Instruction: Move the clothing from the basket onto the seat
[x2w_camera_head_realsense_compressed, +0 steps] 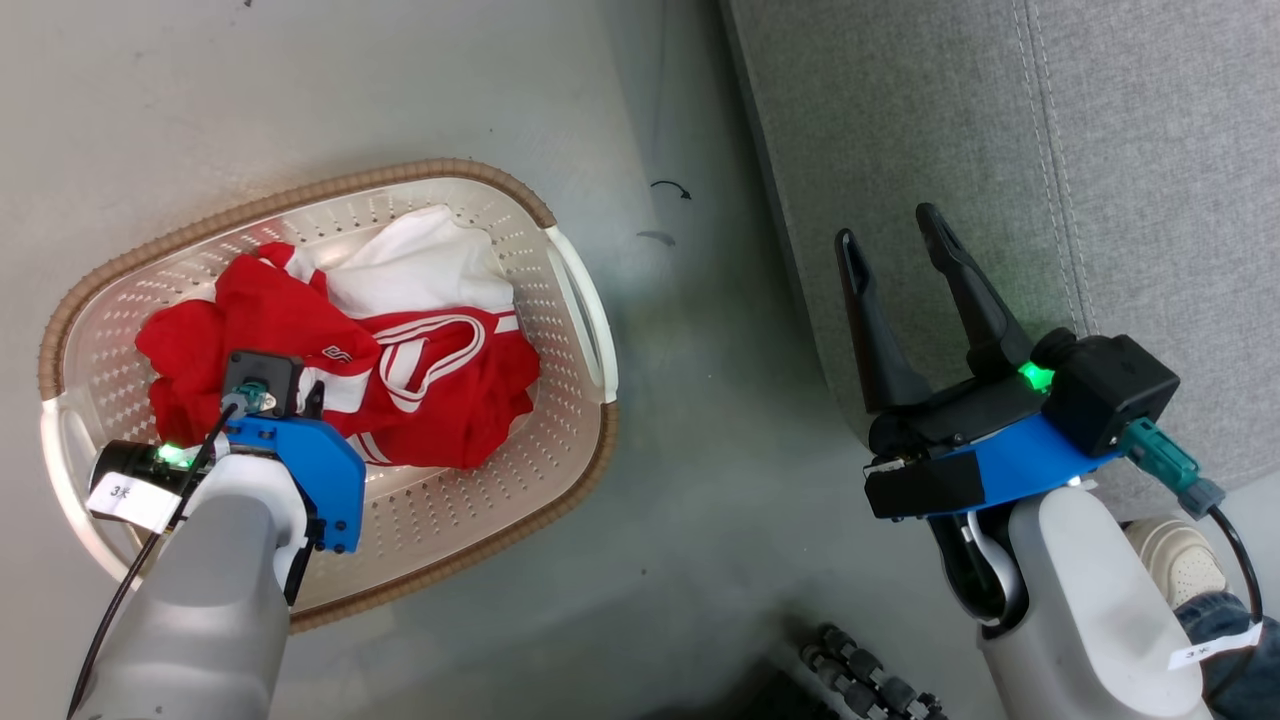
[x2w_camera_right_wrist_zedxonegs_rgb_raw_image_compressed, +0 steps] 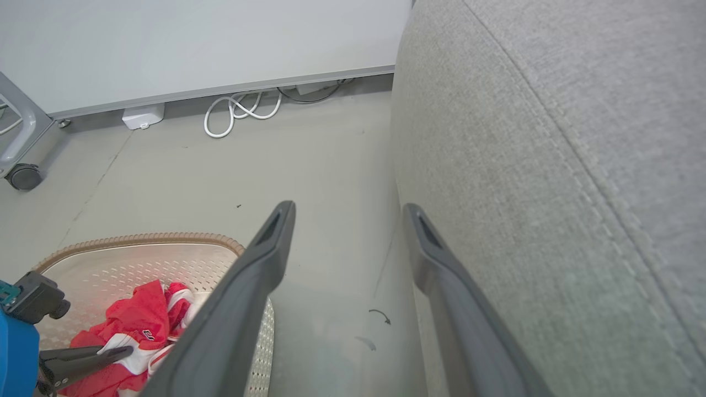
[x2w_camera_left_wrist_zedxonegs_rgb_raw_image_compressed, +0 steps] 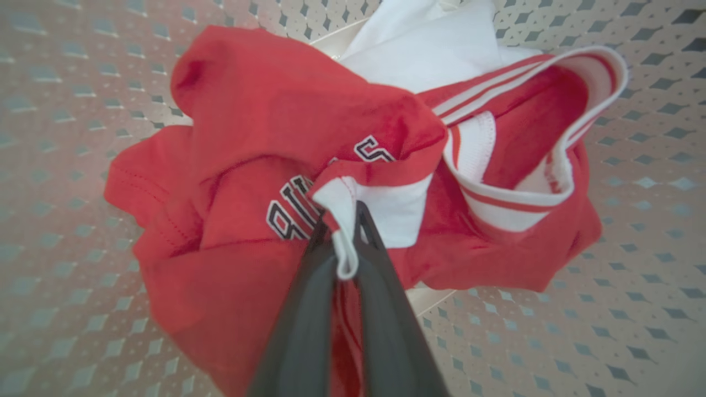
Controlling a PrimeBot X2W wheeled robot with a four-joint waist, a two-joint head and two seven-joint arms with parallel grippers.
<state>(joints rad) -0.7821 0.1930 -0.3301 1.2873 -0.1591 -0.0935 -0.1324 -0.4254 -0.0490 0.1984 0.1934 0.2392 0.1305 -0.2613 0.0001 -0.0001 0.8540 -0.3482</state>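
We note all clothing (x2w_camera_head_realsense_compressed: 400,370) in the basket (x2w_camera_head_realsense_compressed: 450,510), none on the sofa (x2w_camera_head_realsense_compressed: 1000,150) beside it. Left gripper (x2w_camera_left_wrist_zedxonegs_rgb_raw_image_compressed: 345,234) down in the basket: jaws pinched on a white hem. Right gripper (x2w_camera_head_realsense_compressed: 889,225) beside the basket: jaws apart, empty. We judge the transfer barely begun.

clothing (x2w_camera_head_realsense_compressed: 450,410) soft matt cloth, basket (x2w_camera_head_realsense_compressed: 450,510) smooth perforated plastic, rim (x2w_camera_head_realsense_compressed: 440,167) ribbed matt, sofa (x2w_camera_head_realsense_compressed: 950,130) coarse woven fabric, floor (x2w_camera_head_realsense_compressed: 300,80) smooth semi-gloss
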